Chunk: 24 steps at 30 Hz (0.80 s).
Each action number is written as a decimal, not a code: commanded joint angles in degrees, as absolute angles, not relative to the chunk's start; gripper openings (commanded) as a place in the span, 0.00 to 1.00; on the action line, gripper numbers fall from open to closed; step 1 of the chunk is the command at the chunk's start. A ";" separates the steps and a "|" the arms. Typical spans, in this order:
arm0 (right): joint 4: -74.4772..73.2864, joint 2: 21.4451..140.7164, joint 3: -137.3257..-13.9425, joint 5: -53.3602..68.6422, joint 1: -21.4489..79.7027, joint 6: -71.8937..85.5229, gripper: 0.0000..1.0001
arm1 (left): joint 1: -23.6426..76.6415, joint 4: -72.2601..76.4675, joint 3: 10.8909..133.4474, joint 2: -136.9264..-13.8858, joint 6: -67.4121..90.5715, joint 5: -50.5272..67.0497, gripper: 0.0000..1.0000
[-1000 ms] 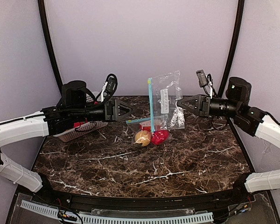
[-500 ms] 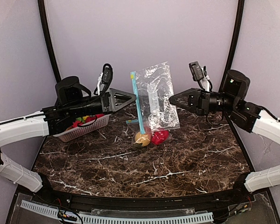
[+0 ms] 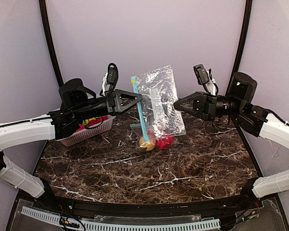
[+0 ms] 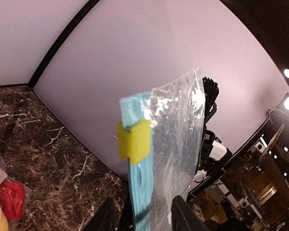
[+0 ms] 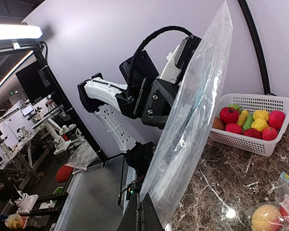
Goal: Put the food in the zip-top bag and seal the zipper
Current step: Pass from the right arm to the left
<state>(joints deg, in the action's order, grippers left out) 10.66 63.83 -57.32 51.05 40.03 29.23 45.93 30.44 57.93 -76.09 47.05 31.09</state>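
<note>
The clear zip-top bag hangs upright in the air between both arms, its bottom above the table. A yellow-brown fruit and a red one lie in another bag on the table. My right gripper is shut on the bag's right edge; in the right wrist view its fingers pinch the plastic. My left gripper meets the teal zipper strip. In the left wrist view the strip and its yellow slider stand between the jaws, which are still apart.
A white lattice basket with more red, yellow and green food stands at the back left of the marble table, just below my left arm. A black curved frame and a pale wall close the back.
Both grippers have risen and the bag now hangs higher, tilted left. My left gripper has moved in to the zipper strip and its jaws have narrowed around it.
</note>
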 commanded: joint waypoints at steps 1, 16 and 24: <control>11.63 63.81 -57.57 51.60 40.52 28.91 0.00 | 46.05 35.07 57.96 -75.41 47.55 31.81 0.26; -4.70 59.81 -57.95 37.56 38.32 21.35 0.66 | 46.10 8.40 57.70 -71.25 27.93 36.42 0.01; -19.99 64.39 -65.85 34.84 39.75 14.26 0.62 | 49.54 -2.80 59.92 -74.32 18.34 45.69 0.01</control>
<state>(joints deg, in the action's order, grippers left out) -12.21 62.08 -63.22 36.16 38.70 18.37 47.33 5.26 57.49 -73.14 25.10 39.31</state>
